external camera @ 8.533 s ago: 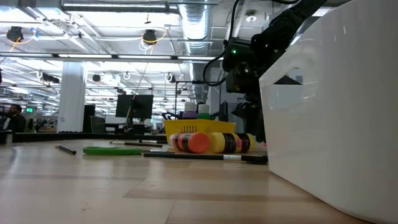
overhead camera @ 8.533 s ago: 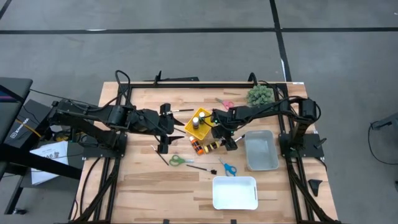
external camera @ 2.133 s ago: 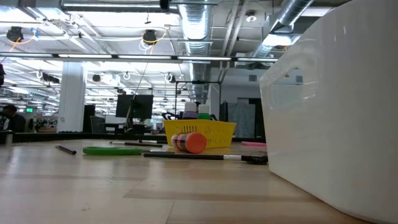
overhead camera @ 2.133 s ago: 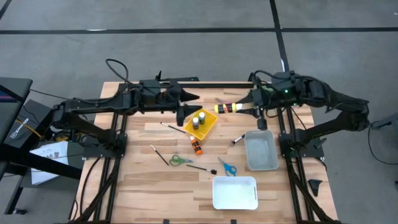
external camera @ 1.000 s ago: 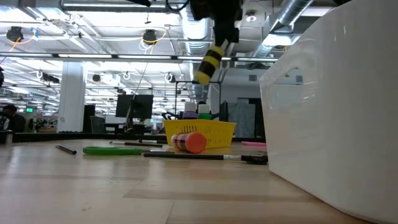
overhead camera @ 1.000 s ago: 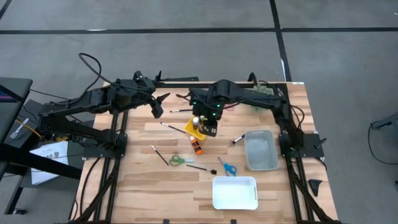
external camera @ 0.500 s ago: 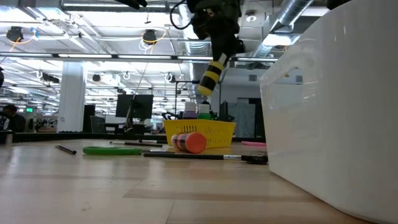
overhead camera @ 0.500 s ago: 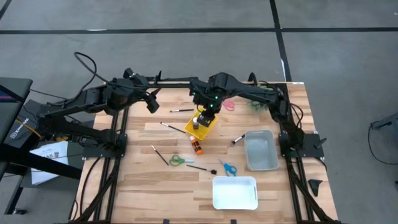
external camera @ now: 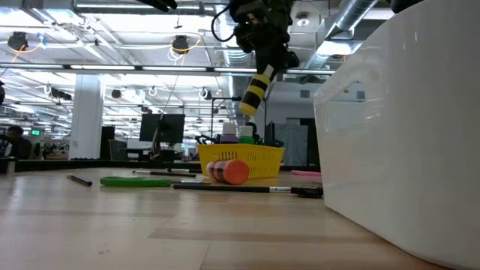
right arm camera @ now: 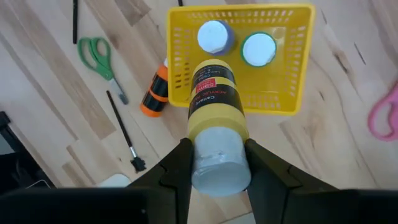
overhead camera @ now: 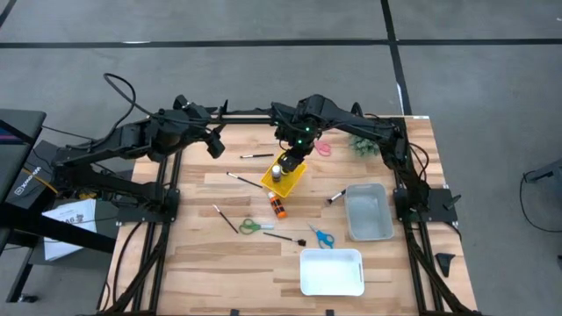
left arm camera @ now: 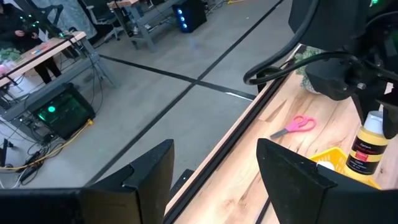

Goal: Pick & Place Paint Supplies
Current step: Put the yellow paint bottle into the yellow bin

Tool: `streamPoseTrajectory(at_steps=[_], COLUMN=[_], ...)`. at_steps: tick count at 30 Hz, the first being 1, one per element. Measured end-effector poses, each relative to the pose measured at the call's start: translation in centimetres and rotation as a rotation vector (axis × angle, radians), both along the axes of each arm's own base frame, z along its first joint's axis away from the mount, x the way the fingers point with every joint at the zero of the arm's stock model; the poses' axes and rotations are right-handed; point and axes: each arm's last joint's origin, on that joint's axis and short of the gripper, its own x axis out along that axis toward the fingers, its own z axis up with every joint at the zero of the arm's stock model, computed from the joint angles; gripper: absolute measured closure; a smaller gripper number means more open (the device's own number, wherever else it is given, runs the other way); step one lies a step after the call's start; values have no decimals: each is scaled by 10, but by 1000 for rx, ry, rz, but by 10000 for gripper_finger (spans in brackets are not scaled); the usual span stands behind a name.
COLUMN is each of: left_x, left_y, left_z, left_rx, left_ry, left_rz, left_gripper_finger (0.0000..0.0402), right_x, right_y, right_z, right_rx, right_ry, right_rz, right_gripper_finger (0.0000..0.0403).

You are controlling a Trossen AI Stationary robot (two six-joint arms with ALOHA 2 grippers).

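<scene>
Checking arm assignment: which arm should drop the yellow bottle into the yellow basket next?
Right. The right pincer is shut on the yellow bottle and hangs over the yellow basket, where two bottles stand. The left pincer is open, empty and off toward the table's far left.

- We count four bottles: yellow bottle (right arm camera: 214, 99), orange bottle (right arm camera: 155, 94), purple bottle (right arm camera: 215, 37), green bottle (right arm camera: 259, 48).
- We see five brushes (overhead camera: 256, 155) (overhead camera: 241, 180) (overhead camera: 224, 219) (overhead camera: 285, 237) (overhead camera: 336, 197).
- We find three scissors (overhead camera: 255, 226) (overhead camera: 320, 235) (overhead camera: 320, 147).
- We count two bins (overhead camera: 349, 215) (overhead camera: 332, 254).
- We see one basket (right arm camera: 239, 11).
- We see one plant (overhead camera: 362, 142).
</scene>
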Motion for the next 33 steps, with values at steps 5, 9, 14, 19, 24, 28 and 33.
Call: streamPoseTrajectory(at_steps=[5,9,14,19,24,28,33], left_x=[0,0,0,0,0,0,0], left_y=[0,0,0,0,0,0,0], left_z=[0,0,0,0,0,0,0], left_rx=[0,1,0,0,1,1,1], left_ry=[0,0,1,0,1,1,1], left_rz=[-1,-2,-4,-4,-4,-4,-4], left_gripper_finger=[180,180,184,187,186,188,190], right_x=[0,7,14,17,25,27,28], right_y=[0,3,7,3,-6,-11,-16], right_z=[0,-10,-22,-31,-54,-61,-67], right_rx=[19,31,31,12,51,53,56], right_ry=[-4,19,47,63,107,118,127], right_rz=[-4,8,40,68,72,87,87], right_gripper_finger=[293,293,293,293,293,293,293])
